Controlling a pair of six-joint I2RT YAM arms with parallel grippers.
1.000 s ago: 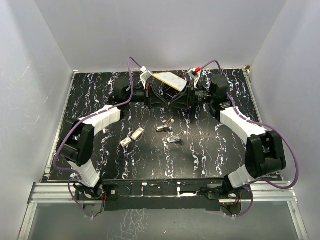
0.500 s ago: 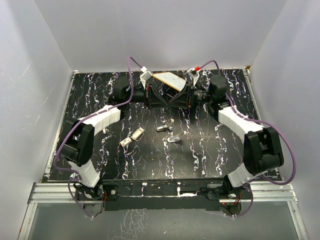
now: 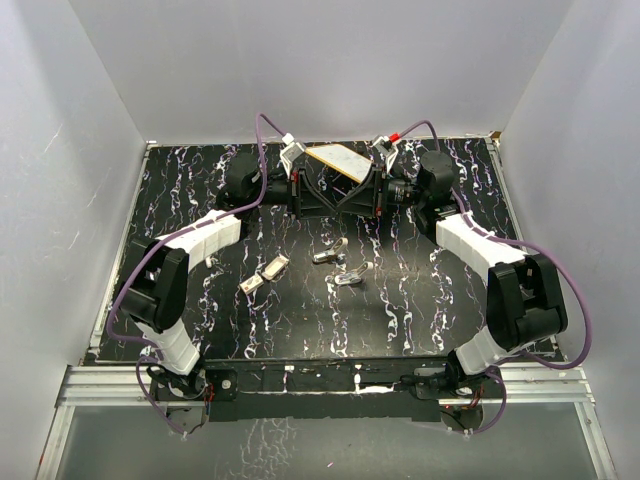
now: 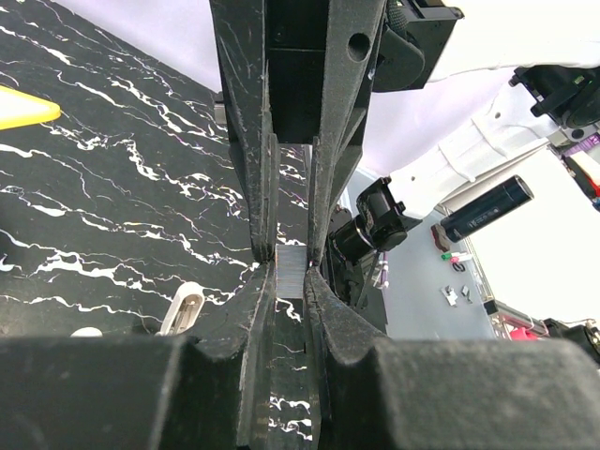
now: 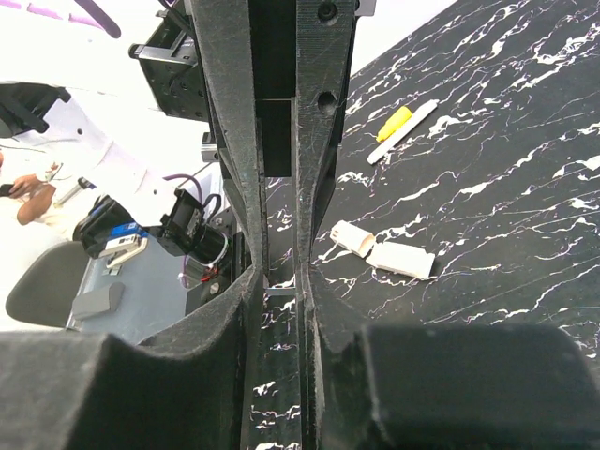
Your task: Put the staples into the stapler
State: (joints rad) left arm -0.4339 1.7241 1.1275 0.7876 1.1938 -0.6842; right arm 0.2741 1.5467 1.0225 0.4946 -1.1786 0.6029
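Black marbled table (image 3: 400,310) | white walls (image 3: 320,70) | left end effector clenched on staples (image 4: 291,277), right end effector closing

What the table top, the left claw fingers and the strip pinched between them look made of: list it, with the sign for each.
Table top: black with white marble-like veins; stone or printed laminate, cannot tell. Left claw fingers: matte black with whitish scratches, looks like plastic, perhaps printed. Strip: dull grey, finely ribbed, likely metal staples.
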